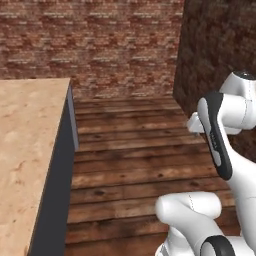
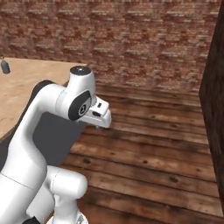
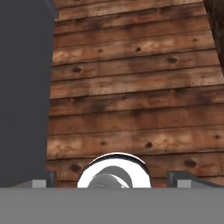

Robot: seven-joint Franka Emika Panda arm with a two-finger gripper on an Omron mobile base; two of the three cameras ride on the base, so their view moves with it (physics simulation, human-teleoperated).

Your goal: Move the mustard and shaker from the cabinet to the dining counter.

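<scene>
On the left of both base views runs one long light wood-grain bench (image 1: 27, 150), its dark grey side panel (image 1: 57, 190) dropping to the plank floor (image 1: 135, 155). At the bench's far left edge in the right base view stands one small dark object (image 2: 5, 66), too small to identify. Neither the yellow bottle nor the grey shaker can be made out on the bench top. Right of the bench, one white arm (image 2: 52, 113) folds over the floor, and one red brick wall (image 1: 90, 45) closes the back. One darker wall (image 1: 220, 50) stands at the right. Seen from the hand camera, the hand (image 3: 114, 179) points down at the floor planks beside the grey panel, its two fingertips (image 3: 43, 178) spread wide apart with nothing between them.
</scene>
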